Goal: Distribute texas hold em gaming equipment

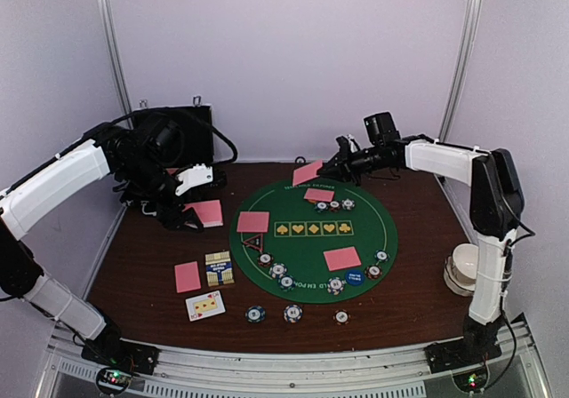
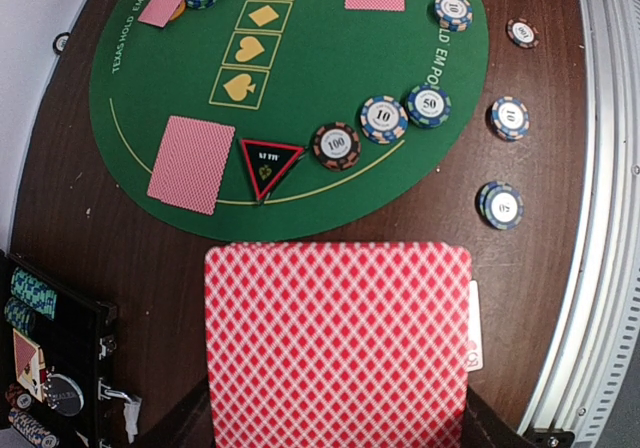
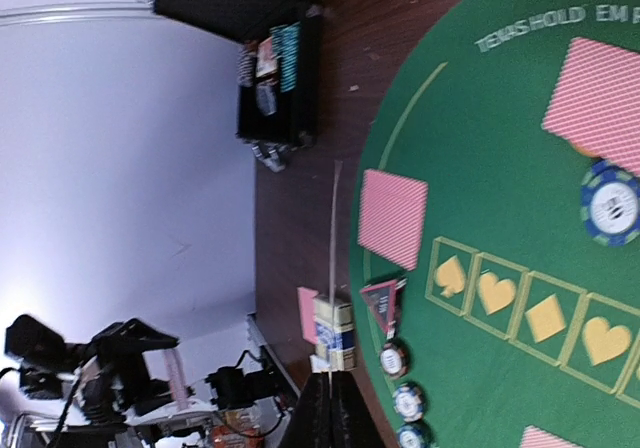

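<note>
A deck of pink-backed cards [image 2: 338, 343] is in the left gripper [image 1: 188, 210]. It is held over bare wood just left of the green mat [image 1: 302, 254], not far from the black case [image 1: 182, 131]. The right gripper [image 1: 329, 171] is clamped on a single card [image 1: 307, 173] above the mat's far rim. Its own wrist view shows that card edge-on, as a thin pale line.

On the mat, a face-down card [image 2: 191, 163] lies just beside the triangle marker [image 2: 270, 163]. From the marker a curved row of chips [image 2: 384, 119] follows the rim. Two more pink backs lie on the felt — one far, one near-right — and a blue button [image 1: 354, 278] sits at the near rim.

Three loose chips [image 1: 292, 313] rest on the table in front of the mat. To the left are a pink card, a card box [image 1: 219, 268] and a face-up card [image 1: 205, 306]. A white cup [image 1: 462, 269] stands at the right edge.
</note>
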### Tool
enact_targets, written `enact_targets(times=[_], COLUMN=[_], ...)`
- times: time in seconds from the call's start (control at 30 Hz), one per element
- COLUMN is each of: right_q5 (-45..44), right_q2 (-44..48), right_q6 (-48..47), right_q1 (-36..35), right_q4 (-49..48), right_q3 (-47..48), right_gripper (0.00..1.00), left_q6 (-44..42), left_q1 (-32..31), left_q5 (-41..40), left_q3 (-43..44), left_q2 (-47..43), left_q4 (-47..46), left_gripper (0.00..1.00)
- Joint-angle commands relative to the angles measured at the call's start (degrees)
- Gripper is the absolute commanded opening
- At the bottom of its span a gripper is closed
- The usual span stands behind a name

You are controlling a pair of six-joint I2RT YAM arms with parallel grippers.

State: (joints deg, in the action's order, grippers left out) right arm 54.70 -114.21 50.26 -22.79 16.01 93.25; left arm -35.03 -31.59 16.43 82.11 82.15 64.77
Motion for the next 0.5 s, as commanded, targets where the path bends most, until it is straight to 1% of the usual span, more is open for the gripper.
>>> enact_targets(times=[0.0,0.2,0.47], right_q5=[-6.21,-8.67,-9.16], right_q2=[-8.23,-15.85,-22.42], right_q6=[-11.57,-14.91,-14.58], right_q1=[2.40,4.10,4.54], right_q4=[14.54,19.61,20.82], right_q3=[8.29,17.42,23.70], right_gripper=[0.00,0.00,0.00], left_q6=[-0.65,-0.65,-0.81], left_q1=[0.22,0.22,0.22], left_q5=[0.04,-0.17,0.17], left_q3=[0.36,0.37,1.12], left_q2=[-0.99,-0.86,-0.29], left_q4=[-0.96,-0.87,-0.87], left_gripper=[0.00,0.00,0.00])
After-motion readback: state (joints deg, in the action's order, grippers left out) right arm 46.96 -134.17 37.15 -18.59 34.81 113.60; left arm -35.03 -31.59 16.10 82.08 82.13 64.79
